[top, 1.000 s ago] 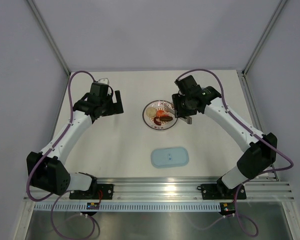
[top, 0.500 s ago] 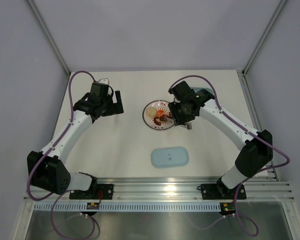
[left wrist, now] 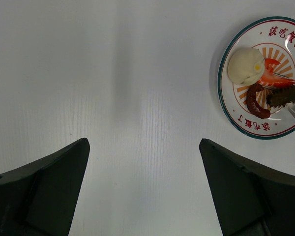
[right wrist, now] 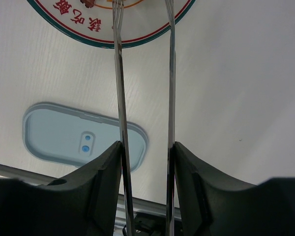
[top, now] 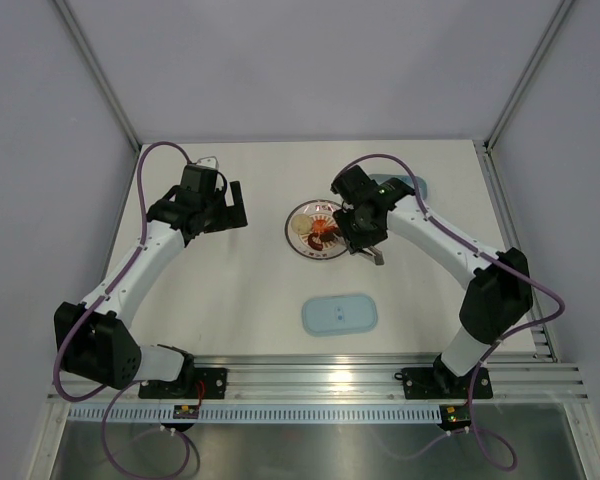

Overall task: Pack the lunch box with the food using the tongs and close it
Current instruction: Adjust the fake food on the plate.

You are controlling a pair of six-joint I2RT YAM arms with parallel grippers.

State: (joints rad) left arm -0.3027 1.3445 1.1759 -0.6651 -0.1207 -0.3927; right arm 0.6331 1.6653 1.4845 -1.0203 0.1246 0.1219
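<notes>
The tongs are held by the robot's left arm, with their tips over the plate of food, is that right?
Not quite. The right gripper holds the tongs, their tips over the plate of food. The right wrist view shows its fingers clamped on both metal arms. The left gripper hangs open and empty.

A white table (top: 250, 290) carries a round white plate (top: 293, 236) about midway across, nearer the far edge than the near one. The plate has a teal outer line, an orange sunburst and red characters round its border. A flat pale-blue lid (top: 340, 314), rounded-oblong with two small blue dots at its middle, lies well apart from the plate, near the table's near edge and lengthwise along it. On the left gripper sits a small white thing (top: 208, 160), possibly a fitting.
</notes>
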